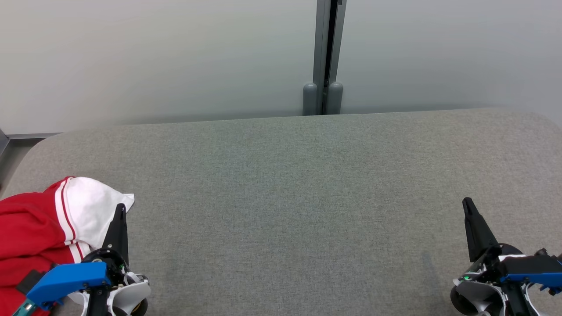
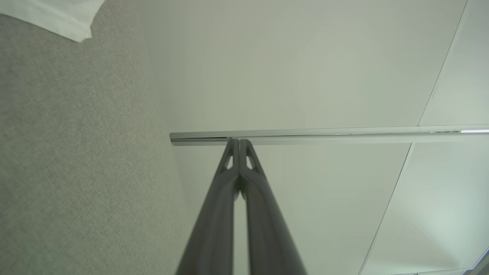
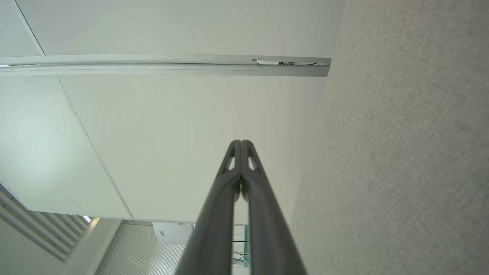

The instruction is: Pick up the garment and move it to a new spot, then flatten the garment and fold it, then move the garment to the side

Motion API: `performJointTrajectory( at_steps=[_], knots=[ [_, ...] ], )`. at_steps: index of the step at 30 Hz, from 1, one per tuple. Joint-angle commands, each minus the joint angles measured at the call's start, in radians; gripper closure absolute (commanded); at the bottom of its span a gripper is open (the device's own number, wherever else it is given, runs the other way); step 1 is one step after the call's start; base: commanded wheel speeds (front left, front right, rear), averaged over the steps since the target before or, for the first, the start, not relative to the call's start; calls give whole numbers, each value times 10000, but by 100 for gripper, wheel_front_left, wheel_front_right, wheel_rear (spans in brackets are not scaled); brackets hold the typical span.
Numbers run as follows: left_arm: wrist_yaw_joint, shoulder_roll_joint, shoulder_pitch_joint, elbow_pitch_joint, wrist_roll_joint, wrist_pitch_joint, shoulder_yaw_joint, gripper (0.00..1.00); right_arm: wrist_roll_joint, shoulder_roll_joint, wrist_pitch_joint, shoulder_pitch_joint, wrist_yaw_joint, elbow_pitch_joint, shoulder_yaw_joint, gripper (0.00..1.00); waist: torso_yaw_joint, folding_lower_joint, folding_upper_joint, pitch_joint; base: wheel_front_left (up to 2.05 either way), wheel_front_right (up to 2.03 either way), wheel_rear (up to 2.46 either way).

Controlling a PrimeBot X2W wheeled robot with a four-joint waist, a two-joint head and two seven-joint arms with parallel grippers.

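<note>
A red garment [image 1: 30,232] with a white part edged in red stripes lies bunched at the left end of the grey cushioned surface [image 1: 290,197]. My left gripper [image 1: 119,210] stands at the lower left, just right of the white cloth, fingers pressed together with nothing between them. In the left wrist view the shut left gripper [image 2: 239,142] points at the wall, and a white corner of the garment [image 2: 65,19] shows at the top left. My right gripper [image 1: 468,204] is at the lower right, far from the garment; the right wrist view shows the right gripper [image 3: 241,143] shut and empty.
A pale wall with a grey vertical post [image 1: 327,57] rises behind the surface's far edge. The surface's left end curves off near a grey ledge [image 1: 26,137]. Bare grey fabric stretches between the two grippers.
</note>
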Motion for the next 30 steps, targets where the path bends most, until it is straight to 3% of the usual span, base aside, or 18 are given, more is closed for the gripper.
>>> performJointTrajectory(
  at_steps=[1, 30],
  knots=[
    [-42, -6, -94, -44, -24, 37, 14, 100, 28, -23, 27, 117, 4, -32, -17, 100, 0, 0, -1, 0, 0, 0, 0],
    [-42, -6, -94, -45, -24, 36, 12, 100, 29, -23, 26, 117, 4, -33, -17, 100, 0, 0, -1, 0, 0, 0, 0]
  ],
)
